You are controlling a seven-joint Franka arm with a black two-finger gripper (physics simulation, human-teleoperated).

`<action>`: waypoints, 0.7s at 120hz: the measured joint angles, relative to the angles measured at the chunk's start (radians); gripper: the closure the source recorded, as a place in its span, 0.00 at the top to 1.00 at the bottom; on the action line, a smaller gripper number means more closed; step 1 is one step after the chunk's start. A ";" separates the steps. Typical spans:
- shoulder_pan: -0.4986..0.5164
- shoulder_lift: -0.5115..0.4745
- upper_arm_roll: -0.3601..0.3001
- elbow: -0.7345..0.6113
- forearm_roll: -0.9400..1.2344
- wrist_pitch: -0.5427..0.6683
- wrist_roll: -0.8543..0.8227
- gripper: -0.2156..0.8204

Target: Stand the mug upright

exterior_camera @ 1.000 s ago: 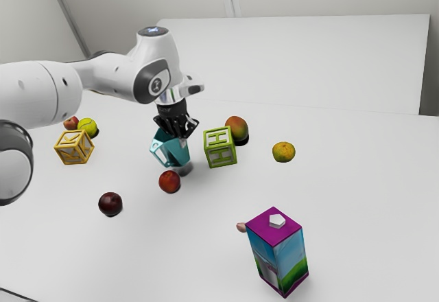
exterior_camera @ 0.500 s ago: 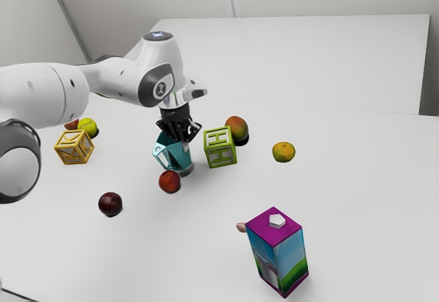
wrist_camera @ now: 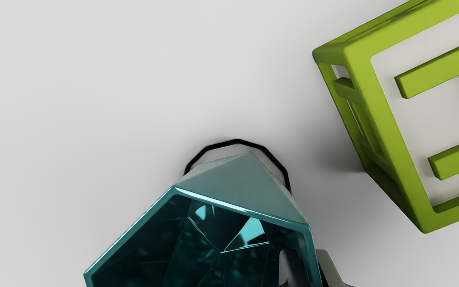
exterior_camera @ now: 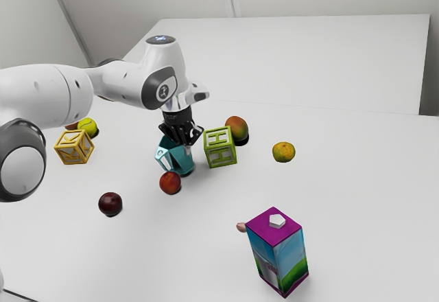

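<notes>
"Looking at the mug (exterior_camera: pixel 183 159), what do you see?"

"Glossy teal, all flat facets, with an angular mouth turned up towards the claw (exterior_camera: pixel 185 144) and a dark, shiny inside. Its body looks tilted, and it's low over the table (exterior_camera: pixel 171 247), between the red fruit (exterior_camera: pixel 170 182) and the green letter block (exterior_camera: pixel 219 147). I can't tell if its base sits flat."

"And the claw?"

"Pinched on the mug's wall — one finger (wrist_camera: pixel 289 270) inside the mouth, the other (wrist_camera: pixel 328 265) outside."

"What's around them?"

"A mango (exterior_camera: pixel 236 128) behind the green block, then a mandarin (exterior_camera: pixel 283 152) farther towards the exterior view's right. On its left, a dark plum (exterior_camera: pixel 110 204), a yellow letter block (exterior_camera: pixel 74 147) and a tennis ball (exterior_camera: pixel 88 126). Well apart, nearer the camera — a purple-topped carton (exterior_camera: pixel 276 250), upright."
</notes>
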 joint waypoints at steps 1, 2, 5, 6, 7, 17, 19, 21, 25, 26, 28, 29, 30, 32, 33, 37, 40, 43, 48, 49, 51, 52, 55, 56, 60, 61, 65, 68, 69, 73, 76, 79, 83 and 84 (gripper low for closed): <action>0.000 0.000 0.000 0.000 0.000 0.000 0.000 0.04; 0.000 0.000 0.000 0.000 0.000 0.000 0.000 0.04; 0.000 0.001 0.000 0.001 -0.001 0.000 0.000 0.05; 0.000 0.001 -0.001 0.001 -0.001 0.000 0.000 0.05; 0.000 0.001 -0.001 0.001 -0.001 0.000 0.000 0.05; 0.000 0.002 -0.002 0.001 -0.006 -0.001 0.002 0.09; 0.000 0.002 -0.002 0.001 -0.007 -0.001 0.003 0.10; 0.000 0.002 -0.002 0.001 -0.008 -0.001 0.004 0.11; 0.000 0.002 -0.003 0.001 -0.009 -0.002 0.005 0.13; 0.000 0.002 -0.003 0.001 -0.009 -0.002 0.005 0.13; 0.000 0.002 -0.003 0.001 -0.010 -0.002 0.006 0.15; 0.000 0.002 -0.004 0.001 -0.010 -0.002 0.006 0.15; 0.000 0.002 -0.004 0.001 -0.010 -0.002 0.006 0.16; 0.000 0.001 -0.004 0.001 -0.011 -0.002 0.007 0.17; 0.000 0.001 -0.004 0.001 -0.011 -0.002 0.007 0.18; 0.000 0.000 -0.005 0.001 -0.012 -0.003 0.008 0.21; 0.000 -0.001 -0.005 0.001 -0.012 -0.003 0.009 0.24; 0.000 -0.003 -0.006 0.001 -0.013 -0.004 0.009 0.26; 0.000 -0.007 -0.008 0.002 -0.014 -0.005 0.010 0.30; 0.000 -0.009 -0.009 0.001 -0.014 -0.005 0.010 0.31; 0.000 -0.011 -0.009 0.001 -0.014 -0.005 0.011 0.32; 0.000 -0.013 -0.010 0.001 -0.014 -0.005 0.011 0.32; 0.000 -0.017 -0.010 0.002 -0.015 -0.006 0.011 0.34; 0.000 -0.019 -0.010 0.002 -0.015 -0.006 0.012 0.34; -0.001 -0.026 -0.011 0.001 -0.015 -0.007 0.012 0.36; -0.001 -0.029 -0.011 0.001 -0.015 -0.008 0.012 0.37; -0.001 -0.038 -0.011 0.000 -0.015 -0.009 0.013 0.38; -0.002 -0.044 -0.011 -0.001 -0.015 -0.010 0.013 0.39; -0.002 -0.047 -0.011 -0.002 -0.015 -0.010 0.014 0.39; -0.002 -0.054 -0.011 -0.003 -0.016 -0.011 0.014 0.39; -0.003 -0.059 -0.012 -0.004 -0.016 -0.012 0.014 0.40; -0.003 -0.064 -0.013 -0.004 -0.016 -0.012 0.015 0.40; -0.003 -0.070 -0.014 -0.004 -0.016 -0.013 0.015 0.40; -0.003 -0.071 -0.015 -0.004 -0.016 -0.013 0.015 0.40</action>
